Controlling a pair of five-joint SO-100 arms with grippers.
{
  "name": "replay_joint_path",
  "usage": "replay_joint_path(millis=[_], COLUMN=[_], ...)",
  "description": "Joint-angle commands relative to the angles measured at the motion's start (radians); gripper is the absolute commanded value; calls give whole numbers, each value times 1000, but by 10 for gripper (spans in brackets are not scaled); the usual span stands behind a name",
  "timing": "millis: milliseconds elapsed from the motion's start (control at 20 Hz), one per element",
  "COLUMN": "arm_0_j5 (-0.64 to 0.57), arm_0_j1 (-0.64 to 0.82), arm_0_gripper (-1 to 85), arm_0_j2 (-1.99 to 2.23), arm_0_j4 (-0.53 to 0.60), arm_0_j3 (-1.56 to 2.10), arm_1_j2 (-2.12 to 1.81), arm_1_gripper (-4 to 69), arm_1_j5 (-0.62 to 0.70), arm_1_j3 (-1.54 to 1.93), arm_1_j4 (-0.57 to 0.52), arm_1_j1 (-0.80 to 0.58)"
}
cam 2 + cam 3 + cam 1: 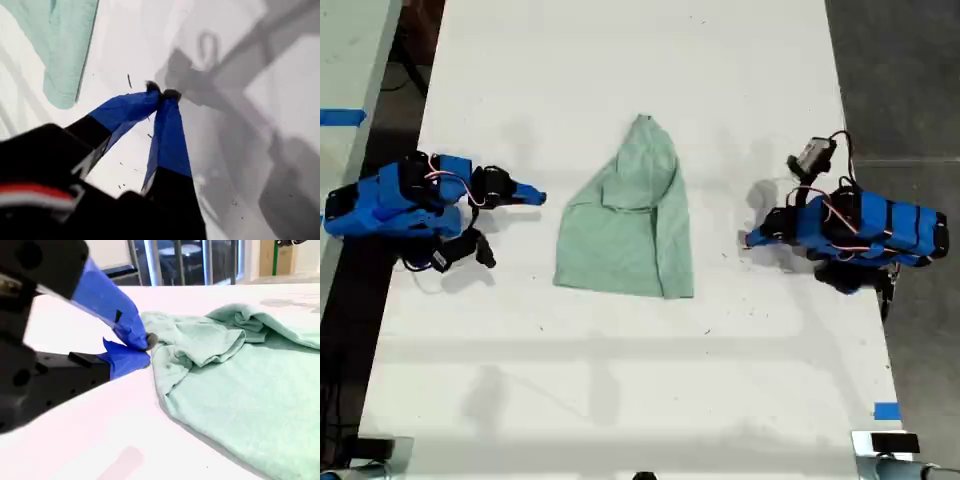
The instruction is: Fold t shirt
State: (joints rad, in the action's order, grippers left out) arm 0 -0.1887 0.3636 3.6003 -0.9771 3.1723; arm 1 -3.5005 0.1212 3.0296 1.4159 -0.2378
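t shirt (625, 235) lies near the middle of the white table (620, 380), part-folded. It is narrow at 12 o'clock in the exterior view and has a wide hem at 6 o'clock, with a loose flap bunched over the upper middle and a long fold down its 3 o'clock side. My second gripper (538, 196) sits at the shirt's 9 o'clock, low over the table with its tip just beside the cloth edge. Its jaws look together and hold nothing. My first gripper (750, 240) sits at the shirt's 3 o'clock, clearly apart from the cloth, tips pressed together and empty; only a shirt corner shows far off in its wrist view. Judgement: the fold is partway done and the next pinch hasn't started. To do it well, spread the jaws before moving in and slide one finger under the 9 o'clock edge so it takes a single layer, not the bunched flap. Lift low and carry the edge across toward 3 o'clock to line up with the existing fold. Keep the other arm clear or pinning the hem. Risk: dragging the whole shirt.
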Motion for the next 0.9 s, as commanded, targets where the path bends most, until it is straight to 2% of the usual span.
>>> replay_joint_path(millis=[0,350,450,600,700,850], arm_0_j5=[29,29,0,69,61,51], arm_0_j1=[5,2,-43,18,25,-40], arm_0_gripper=[-1,-1,-1,-1,-1,6], arm_0_j2=[8,8,8,-11,-279,-664], arm_0_j4=[3,3,14,-41,-49,-52], arm_0_j3=[0,0,-5,-63,-238,-485], arm_1_j2=[-9,-9,-9,-9,-9,-9], arm_1_gripper=[19,19,19,19,19,19], arm_1_j5=[-23,-23,-23,-21,-20,-21], arm_1_j3=[21,21,21,21,21,21], arm_1_j4=[3,3,3,3,3,3], arm_1_j1=[12,12,12,9,3,6])
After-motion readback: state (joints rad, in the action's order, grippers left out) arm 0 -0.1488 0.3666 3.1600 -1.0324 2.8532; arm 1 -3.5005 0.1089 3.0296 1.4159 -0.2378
